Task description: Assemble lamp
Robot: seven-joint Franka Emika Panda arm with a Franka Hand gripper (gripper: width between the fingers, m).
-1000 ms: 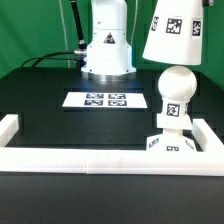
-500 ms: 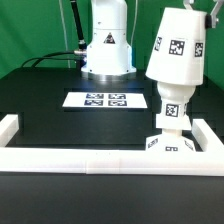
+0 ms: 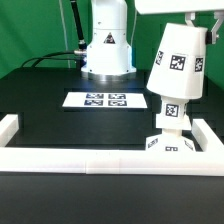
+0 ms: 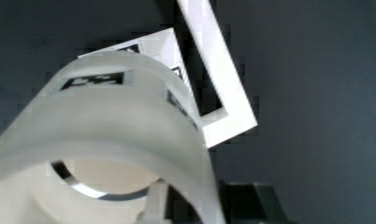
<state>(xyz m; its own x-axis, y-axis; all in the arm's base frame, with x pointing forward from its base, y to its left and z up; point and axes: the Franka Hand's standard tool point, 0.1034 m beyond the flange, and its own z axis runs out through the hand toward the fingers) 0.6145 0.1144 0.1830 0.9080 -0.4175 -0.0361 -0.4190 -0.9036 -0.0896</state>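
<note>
The white tapered shade (image 3: 178,65) hangs tilted over the ball-shaped bulb and covers its top. Only the bulb's neck shows below the shade's rim. The bulb stands in the low square base (image 3: 168,146) at the front of the exterior view's right. My gripper (image 3: 194,20) is shut on the shade's narrow upper end, just under the frame's top edge. In the wrist view the shade (image 4: 114,110) fills the near field, with its open end and one dark finger (image 4: 256,200) beside its wall.
The marker board (image 3: 100,100) lies flat mid-table. The robot's white pedestal (image 3: 107,45) stands behind it. A white rim (image 3: 90,165) borders the black table along the front and both sides, close to the lamp base.
The shade has come down from above onto the bulb. The bulb's ball, bare a second ago, is now covered, and the shade tilts a little more.
</note>
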